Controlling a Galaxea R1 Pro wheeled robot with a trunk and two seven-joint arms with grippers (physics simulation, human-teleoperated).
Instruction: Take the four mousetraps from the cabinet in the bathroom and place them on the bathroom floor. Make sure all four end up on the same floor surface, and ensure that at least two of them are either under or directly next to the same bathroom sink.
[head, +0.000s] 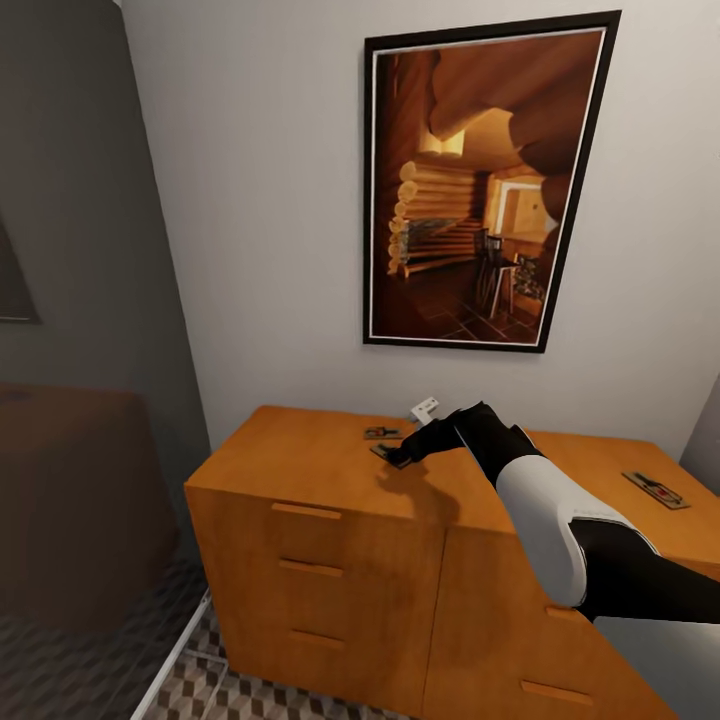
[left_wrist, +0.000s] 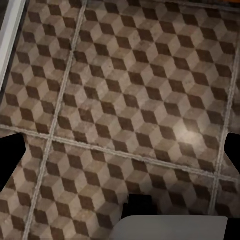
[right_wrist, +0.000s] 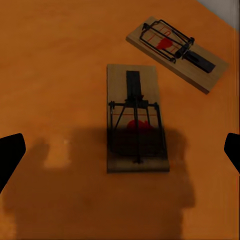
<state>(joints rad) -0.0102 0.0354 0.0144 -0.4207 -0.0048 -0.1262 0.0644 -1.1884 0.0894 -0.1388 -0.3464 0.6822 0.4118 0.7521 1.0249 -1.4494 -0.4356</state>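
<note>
The orange-brown cabinet stands against the wall with three mousetraps on its top. My right gripper hangs open just above one mousetrap, whose red spot lies in the gripper's shadow; that trap lies between the spread fingertips. A second mousetrap lies close behind it. A third mousetrap rests near the cabinet top's right end. My left gripper is open over the cube-patterned bathroom floor and holds nothing.
A large framed picture hangs on the wall above the cabinet. A dark grey wall and a white floor strip border the cabinet's left side. Patterned floor shows in front of the drawers.
</note>
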